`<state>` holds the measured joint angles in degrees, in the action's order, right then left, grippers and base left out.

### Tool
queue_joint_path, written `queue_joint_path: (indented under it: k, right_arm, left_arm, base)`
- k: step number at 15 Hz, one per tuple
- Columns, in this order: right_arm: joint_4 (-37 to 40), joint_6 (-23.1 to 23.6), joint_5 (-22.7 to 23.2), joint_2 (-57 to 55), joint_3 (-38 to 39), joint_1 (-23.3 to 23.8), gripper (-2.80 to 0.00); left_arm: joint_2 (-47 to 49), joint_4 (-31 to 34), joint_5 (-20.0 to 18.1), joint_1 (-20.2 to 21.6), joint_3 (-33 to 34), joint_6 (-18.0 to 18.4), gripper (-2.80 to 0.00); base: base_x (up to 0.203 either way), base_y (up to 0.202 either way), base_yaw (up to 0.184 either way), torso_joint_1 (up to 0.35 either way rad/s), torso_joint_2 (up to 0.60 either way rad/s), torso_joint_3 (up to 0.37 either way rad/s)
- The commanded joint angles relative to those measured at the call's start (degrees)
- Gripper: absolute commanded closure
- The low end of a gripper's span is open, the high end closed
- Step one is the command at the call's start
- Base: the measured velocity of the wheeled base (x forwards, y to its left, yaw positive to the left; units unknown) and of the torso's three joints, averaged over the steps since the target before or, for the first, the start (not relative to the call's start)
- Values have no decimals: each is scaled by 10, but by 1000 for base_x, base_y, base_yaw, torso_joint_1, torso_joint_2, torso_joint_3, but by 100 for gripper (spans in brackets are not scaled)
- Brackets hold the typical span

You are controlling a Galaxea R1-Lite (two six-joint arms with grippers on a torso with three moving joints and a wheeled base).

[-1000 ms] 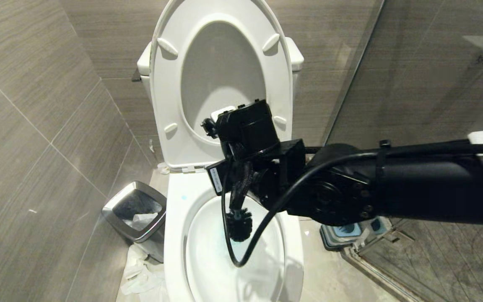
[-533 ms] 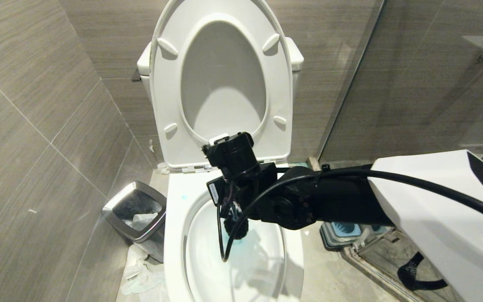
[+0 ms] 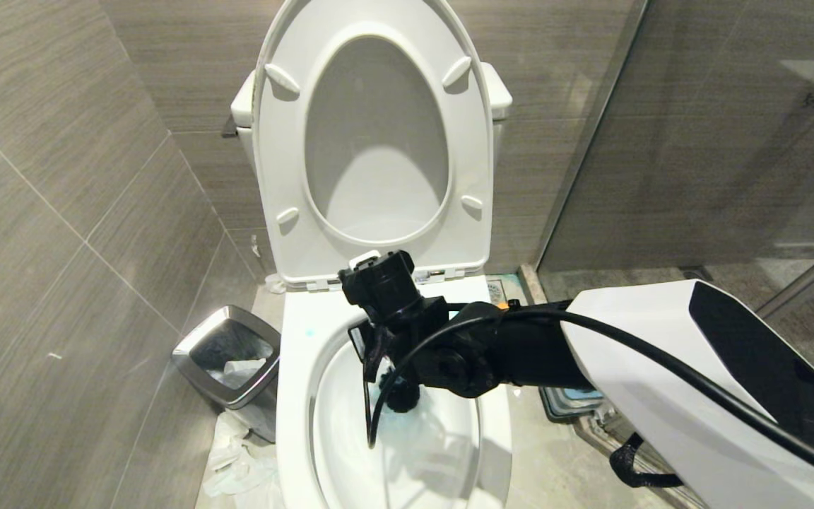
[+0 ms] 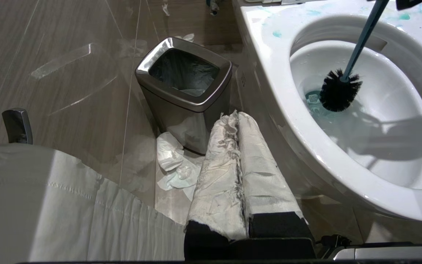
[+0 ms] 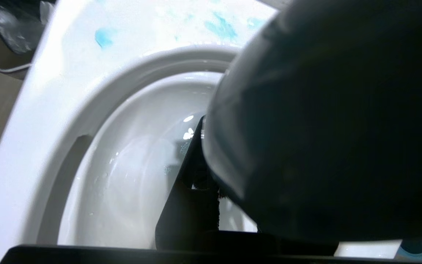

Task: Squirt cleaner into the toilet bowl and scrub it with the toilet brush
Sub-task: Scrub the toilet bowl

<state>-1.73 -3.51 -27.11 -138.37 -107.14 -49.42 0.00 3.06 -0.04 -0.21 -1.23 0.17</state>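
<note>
Grey-tiled bathroom, right gripper point(image 3: 386, 353) fingers gripping the toilet brush point(image 4: 339, 90) inside the toilet bowl point(image 4: 379, 121), left gripper point(image 4: 238, 121) fingers resting closed.

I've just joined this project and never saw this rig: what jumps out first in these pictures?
The right arm reaches over the open toilet bowl, its right gripper holding the toilet brush with the black bristle head down by turquoise water. Blue splashes dot the rim, and a steel waste bin stands to the left of the toilet, crumpled paper at its foot.
</note>
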Motion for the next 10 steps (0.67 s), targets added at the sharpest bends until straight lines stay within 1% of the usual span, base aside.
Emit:
queue_joint_path:
  k: [1,2,5,8,10]
  right_arm:
    - [0,-4,-1,-19,-1,1,0]
    - [-4,-6,-1,-28,-3,1,0]
    - [-53,-3,-4,-55,-3,3,0]
    - [-55,-3,-4,-57,-1,3,0]
    - [-54,-3,-4,-36,2,3,0]
  left_arm:
    - [1,0,-1,-1,0,0,0]
    - [1,0,-1,-1,0,0,0]
    - [1,0,-1,-1,0,0,0]
    - [1,0,0,-1,0,0,0]
    - [1,0,-1,-1,0,0,0]
  base:
    - [0,0,0,0,0,0]
    - [0,0,0,0,0,0]
    - [0,0,0,0,0,0]
    - [0,0,0,0,0,0]
    - [0,0,0,0,0,0]
